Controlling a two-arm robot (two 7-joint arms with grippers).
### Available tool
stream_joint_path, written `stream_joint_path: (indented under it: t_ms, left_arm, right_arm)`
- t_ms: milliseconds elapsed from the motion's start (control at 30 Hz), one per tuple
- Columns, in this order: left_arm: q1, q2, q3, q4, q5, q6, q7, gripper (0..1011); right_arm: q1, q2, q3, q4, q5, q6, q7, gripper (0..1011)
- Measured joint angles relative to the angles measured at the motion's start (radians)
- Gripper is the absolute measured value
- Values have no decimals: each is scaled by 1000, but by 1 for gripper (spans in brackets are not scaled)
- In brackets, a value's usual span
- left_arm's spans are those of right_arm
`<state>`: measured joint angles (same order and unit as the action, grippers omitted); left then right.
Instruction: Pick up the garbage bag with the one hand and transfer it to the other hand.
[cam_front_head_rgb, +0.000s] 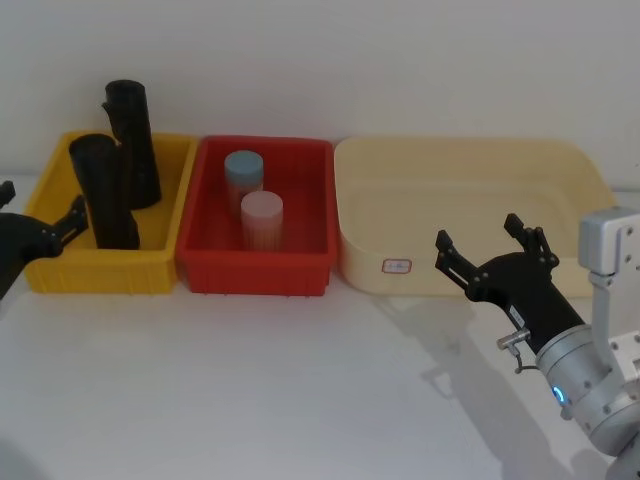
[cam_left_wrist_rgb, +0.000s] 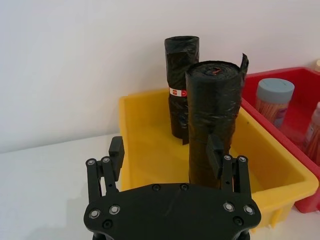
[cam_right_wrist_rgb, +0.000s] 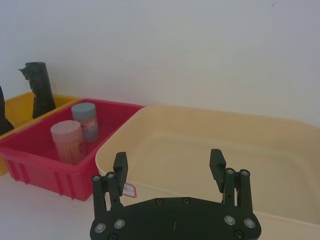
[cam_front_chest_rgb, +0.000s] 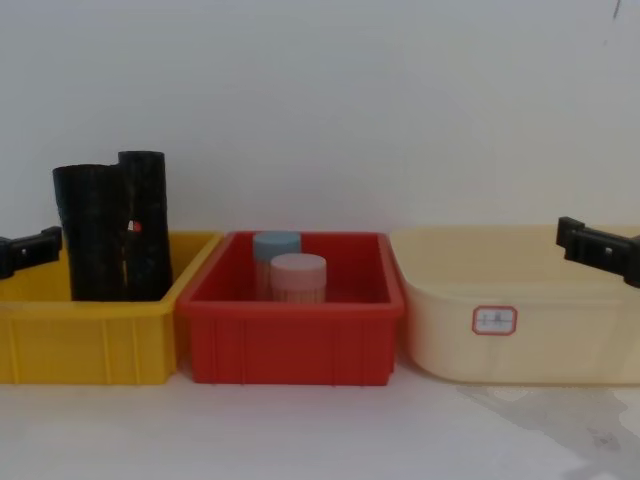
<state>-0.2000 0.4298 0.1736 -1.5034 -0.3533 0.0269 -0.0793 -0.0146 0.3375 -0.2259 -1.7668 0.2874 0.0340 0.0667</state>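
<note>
The garbage bag (cam_front_head_rgb: 105, 190), a thick black roll, stands upright at the front of the yellow bin (cam_front_head_rgb: 100, 272). From the left wrist it shows as the nearer roll (cam_left_wrist_rgb: 212, 120), and in the chest view as the left one (cam_front_chest_rgb: 90, 235). My left gripper (cam_front_head_rgb: 40, 205) hovers open at the bin's left end, level with the roll. The roll (cam_left_wrist_rgb: 212, 120) stands just ahead of one of my left gripper's (cam_left_wrist_rgb: 166, 152) fingers, and nothing is between the fingers. My right gripper (cam_front_head_rgb: 480, 232) is open and empty over the front wall of the cream tub (cam_front_head_rgb: 470, 180); from its own wrist it (cam_right_wrist_rgb: 168, 161) faces the tub.
A slimmer black roll (cam_front_head_rgb: 135, 140) with a red-and-white mark stands behind the garbage bag. The red bin (cam_front_head_rgb: 255, 275) in the middle holds a blue-lidded jar (cam_front_head_rgb: 243, 170) and a pink jar (cam_front_head_rgb: 262, 220). Bare white table lies in front of the three containers.
</note>
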Motion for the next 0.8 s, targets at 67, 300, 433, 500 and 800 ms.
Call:
stream_joint_path:
  t_ms: [67, 300, 433, 500, 800]
  left_arm:
    - [1, 0, 0, -3, 0, 4, -5, 1001]
    - [8, 0, 0, -17, 0, 17, -20, 1001]
    - [12, -1, 0, -24, 0, 23, -29, 1001]
    - [13, -2, 1, -28, 0, 26, -37, 1001]
    - [6, -5, 3, -32, -3, 31, -68, 1002]
  right_arm:
    - [0, 0, 0, 0, 0, 0, 0, 1000]
    - [0, 0, 0, 0, 0, 0, 0, 1000]
    - [0, 0, 0, 0, 0, 0, 0, 1000]
    - [0, 0, 0, 0, 0, 0, 0, 1000]
    - [0, 0, 0, 0, 0, 0, 0, 1000]
